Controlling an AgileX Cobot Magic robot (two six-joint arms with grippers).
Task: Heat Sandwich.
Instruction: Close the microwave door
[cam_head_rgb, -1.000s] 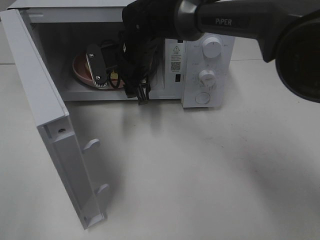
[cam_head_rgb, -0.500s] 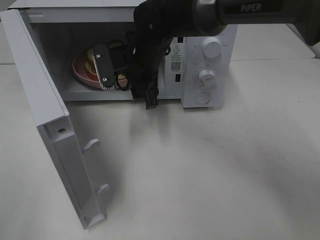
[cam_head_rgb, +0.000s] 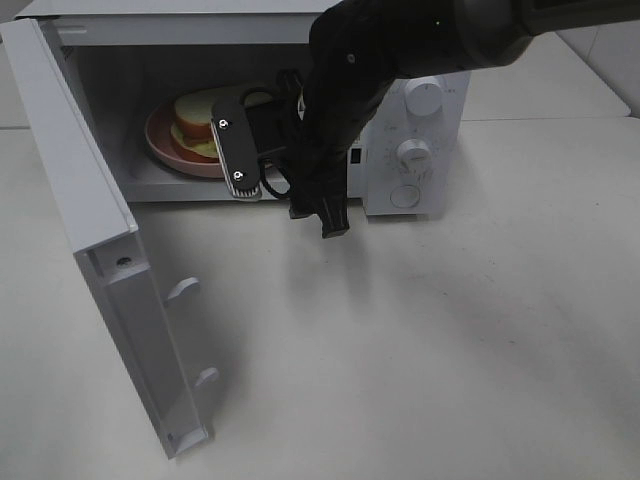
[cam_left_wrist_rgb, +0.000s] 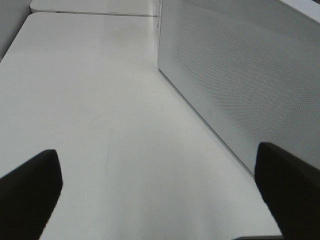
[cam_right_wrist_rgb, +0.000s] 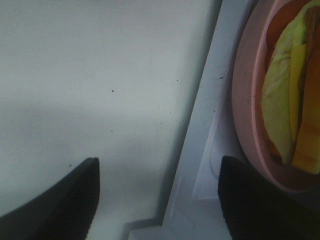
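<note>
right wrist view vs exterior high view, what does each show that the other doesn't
Only the right wrist view: a close side look at the yellow-green filling of the sandwich. Only the exterior high view: the open door of the microwave, its two knobs, the top bread slice. Both: the pink plate in the cavity, the open right gripper, the white table.

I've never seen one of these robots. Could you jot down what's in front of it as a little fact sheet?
Microwave: on the table, door swung wide open
Sandwich: on the pink plate, inside the microwave
Right gripper: open, empty, at the front edge of the microwave's opening
Left gripper: open, empty, beside the microwave's outer wall
Not yet done: closing the door
</note>
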